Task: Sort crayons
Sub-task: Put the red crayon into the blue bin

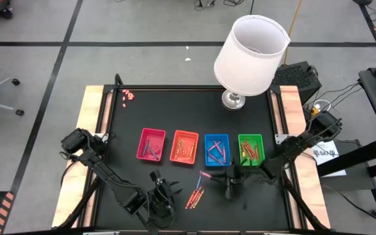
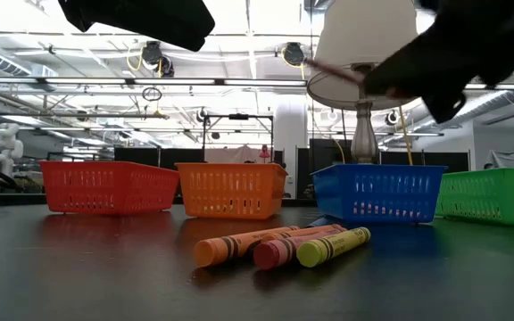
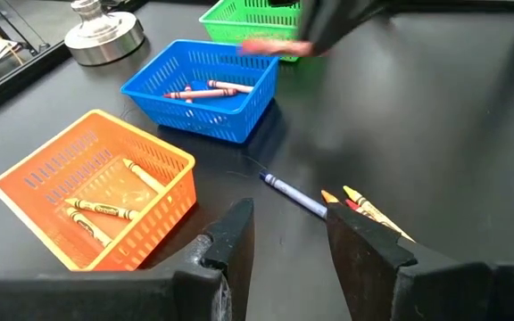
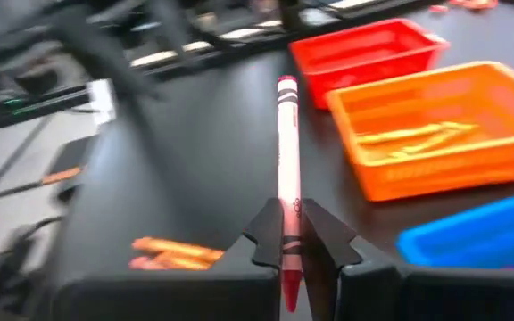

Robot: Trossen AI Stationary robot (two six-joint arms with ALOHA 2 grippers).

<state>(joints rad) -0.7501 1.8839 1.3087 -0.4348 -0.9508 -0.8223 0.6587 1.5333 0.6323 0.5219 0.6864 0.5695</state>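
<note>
Right gripper (image 4: 290, 234): jaws clamped on a pink-red crayon (image 4: 286, 169), held above the surface near the blue tray (image 1: 217, 149).
Left gripper (image 3: 290, 234): jaws partly apart, holding nothing, low over the surface near the loose crayons (image 1: 195, 194).
Loose crayons: a small cluster in front of the trays (a blue one (image 3: 294, 193) lies apart).
Trays: red (image 1: 151, 144), orange (image 1: 184, 146), blue, green (image 1: 251, 147), each with crayons inside.
Lamp (image 1: 250, 55): behind the trays.

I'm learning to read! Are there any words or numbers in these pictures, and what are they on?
No text here is clear enough to read.
Paper sheet beside the table: dark print, too small.
Crayons on the table: black wrapper marks, blurred.
Crayon in the right gripper: wrapper print blurred.
</note>
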